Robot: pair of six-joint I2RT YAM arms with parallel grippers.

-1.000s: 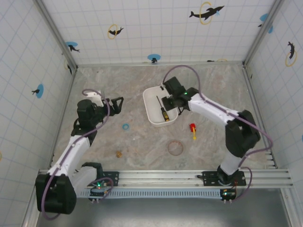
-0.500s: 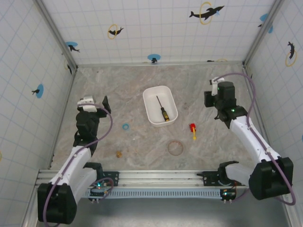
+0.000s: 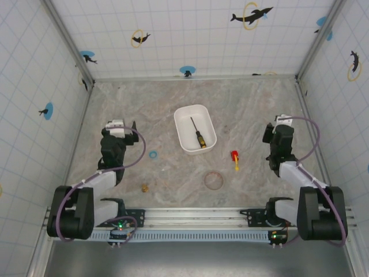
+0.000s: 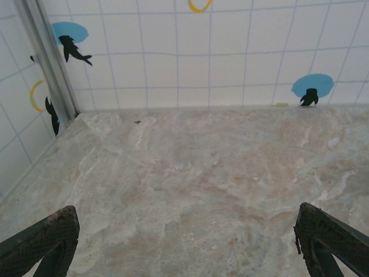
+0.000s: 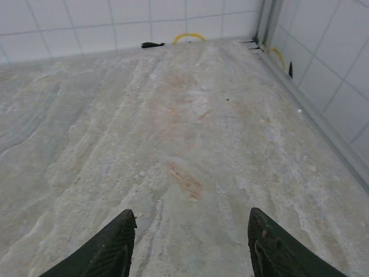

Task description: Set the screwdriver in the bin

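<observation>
The white bin (image 3: 185,128) stands mid-table. Inside it lies the screwdriver (image 3: 198,133), its thin dark shaft pointing to the far wall and its yellow-and-black handle at the near end. My left gripper (image 3: 124,127) is folded back at the left side, well apart from the bin; in the left wrist view the gripper (image 4: 187,248) stands wide open over bare table, fingertips (image 4: 43,239) at the frame's lower corners. My right gripper (image 3: 275,128) rests at the right side, also far from the bin; the right wrist view shows it (image 5: 190,234) open and empty.
A stubby red-and-yellow tool (image 3: 234,158) lies right of the bin's near end. A brown ring (image 3: 213,180), a small blue ring (image 3: 153,154) and a small brass piece (image 3: 145,187) lie nearer the arm bases. Tiled walls enclose the table.
My right gripper drew away from over the bin to the right side and folded back. My left arm also folded back toward its base. The screwdriver stayed in the bin.
</observation>
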